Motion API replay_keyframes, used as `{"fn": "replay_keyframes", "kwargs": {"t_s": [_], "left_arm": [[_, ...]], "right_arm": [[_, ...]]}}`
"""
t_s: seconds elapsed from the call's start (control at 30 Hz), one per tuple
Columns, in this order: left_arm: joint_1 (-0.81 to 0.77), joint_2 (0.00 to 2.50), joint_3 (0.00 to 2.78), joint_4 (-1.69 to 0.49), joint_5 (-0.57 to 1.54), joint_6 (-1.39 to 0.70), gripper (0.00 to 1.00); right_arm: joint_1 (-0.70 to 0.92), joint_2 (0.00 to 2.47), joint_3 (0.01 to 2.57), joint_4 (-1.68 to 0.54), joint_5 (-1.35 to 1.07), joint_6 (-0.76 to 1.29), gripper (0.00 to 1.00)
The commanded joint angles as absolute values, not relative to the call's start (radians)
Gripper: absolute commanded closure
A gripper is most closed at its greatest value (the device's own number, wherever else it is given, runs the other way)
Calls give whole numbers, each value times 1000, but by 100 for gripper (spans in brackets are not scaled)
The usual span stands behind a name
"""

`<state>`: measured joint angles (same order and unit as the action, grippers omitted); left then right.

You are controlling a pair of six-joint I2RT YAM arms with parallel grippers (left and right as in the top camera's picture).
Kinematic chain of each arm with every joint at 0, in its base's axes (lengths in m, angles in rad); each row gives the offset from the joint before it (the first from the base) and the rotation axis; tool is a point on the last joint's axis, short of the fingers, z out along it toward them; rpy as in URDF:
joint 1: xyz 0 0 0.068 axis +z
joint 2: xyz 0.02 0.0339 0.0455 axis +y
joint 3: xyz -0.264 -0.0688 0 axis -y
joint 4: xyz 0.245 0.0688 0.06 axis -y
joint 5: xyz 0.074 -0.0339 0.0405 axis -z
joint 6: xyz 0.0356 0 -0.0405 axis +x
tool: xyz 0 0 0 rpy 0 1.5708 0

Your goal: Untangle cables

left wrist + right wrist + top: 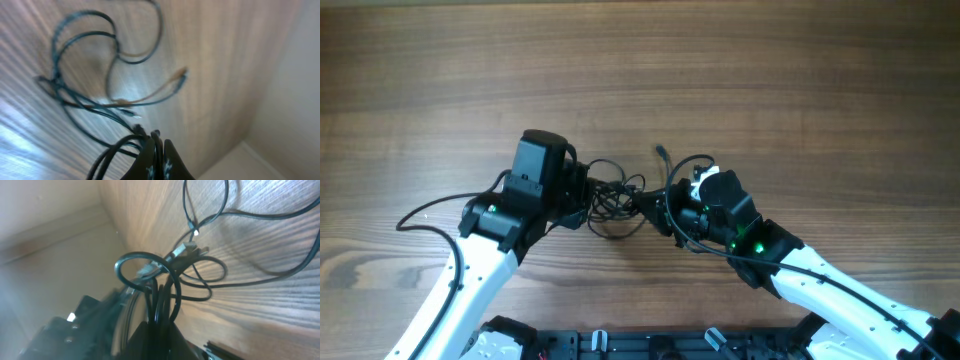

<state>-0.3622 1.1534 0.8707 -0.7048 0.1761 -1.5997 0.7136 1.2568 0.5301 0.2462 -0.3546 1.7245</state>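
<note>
At mid-table, the cables (pixel 616 199) run left-right, gripped by the left pincer (pixel 587 192) and right pincer (pixel 651 206).

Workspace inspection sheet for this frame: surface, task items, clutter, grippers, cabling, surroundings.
Surface: wooden table, bare grain, no marks seen.
Job's things: cables, thin black cords in one tangled bundle between the two grippers; one plug end sticks out toward the far side.
Clutter: nothing seen.
Grippers: left gripper shut on the cables; right gripper shut on the cables, with loops bunched at its fingertips.
Cables: left arm cable loops out over the table; right arm cable hangs beside its arm.
Surroundings: pale surface beyond the table edge, blurred; black rig base at the near edge.
</note>
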Motion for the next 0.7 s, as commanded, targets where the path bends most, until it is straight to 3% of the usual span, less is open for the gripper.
{"fn": "replay_keyframes", "kwargs": {"t_s": [0.0, 0.2, 0.3, 0.4, 0.5, 0.6, 0.67], "left_arm": [[-369, 1213, 884, -733, 137, -1494, 96], [-414, 1281, 884, -665, 171, -1360, 96], [-473, 1304, 884, -593, 170, -1283, 89], [-492, 1303, 885, -560, 174, -1076, 83], [-461, 1289, 885, -576, 175, -860, 65], [-398, 1241, 885, -604, 197, -841, 31], [-357, 1208, 885, -606, 239, -841, 16]], "right_arm": [[717, 1261, 537, 304, -312, 1631, 95], [717, 1261, 537, 346, -315, 1532, 92], [717, 1261, 537, 343, -313, 1391, 88], [717, 1261, 537, 343, -307, 1179, 95], [696, 1261, 537, 340, -307, 1067, 95], [686, 1261, 537, 280, -250, 952, 94], [686, 1261, 537, 218, -172, 943, 95]]}}
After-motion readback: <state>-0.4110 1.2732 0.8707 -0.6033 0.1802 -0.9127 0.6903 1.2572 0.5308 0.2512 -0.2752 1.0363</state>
